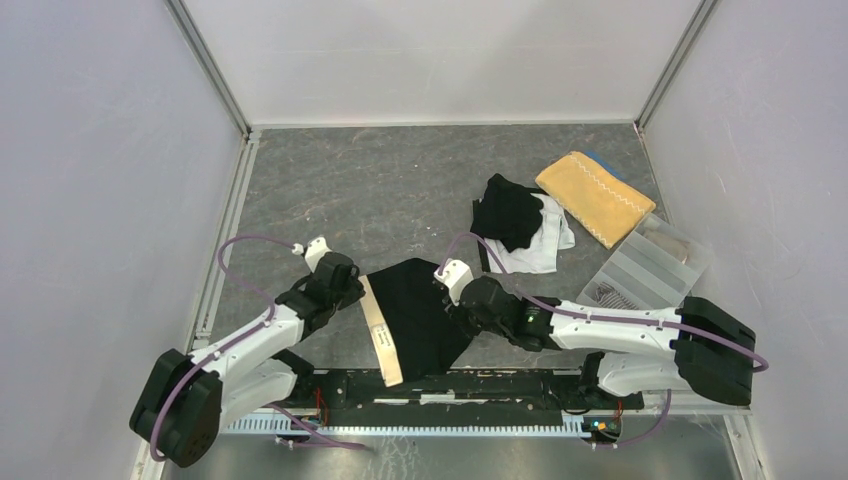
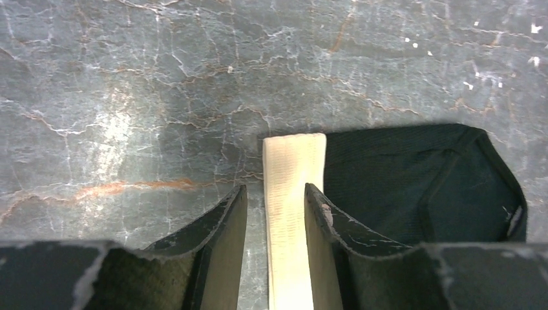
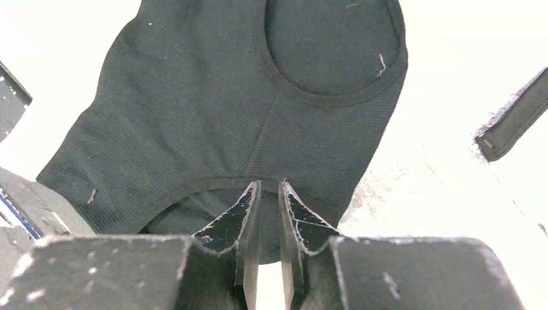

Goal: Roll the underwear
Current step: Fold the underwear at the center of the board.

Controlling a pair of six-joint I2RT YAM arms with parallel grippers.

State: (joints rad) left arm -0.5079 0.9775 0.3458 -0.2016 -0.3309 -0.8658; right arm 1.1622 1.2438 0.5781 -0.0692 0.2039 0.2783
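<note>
Left gripper (image 2: 274, 203) is released, jaws apart astride the cream elastic waistband (image 2: 292, 169) of the flat black ribbed-cloth underwear (image 1: 420, 312) on the grey marbled table (image 1: 380, 190) – right gripper (image 3: 268, 194), jaws narrowly parted and clamping nothing, sits at that garment's opposite edge

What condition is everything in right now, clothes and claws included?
Black underwear: lying flat, unrolled.
Left gripper: open, straddling the beige waistband.
Right gripper: slightly open at the underwear's edge.
Clothes pile: crumpled, unrolled.
Yellow towel: folded.
Clear tray: partly filled.
</note>
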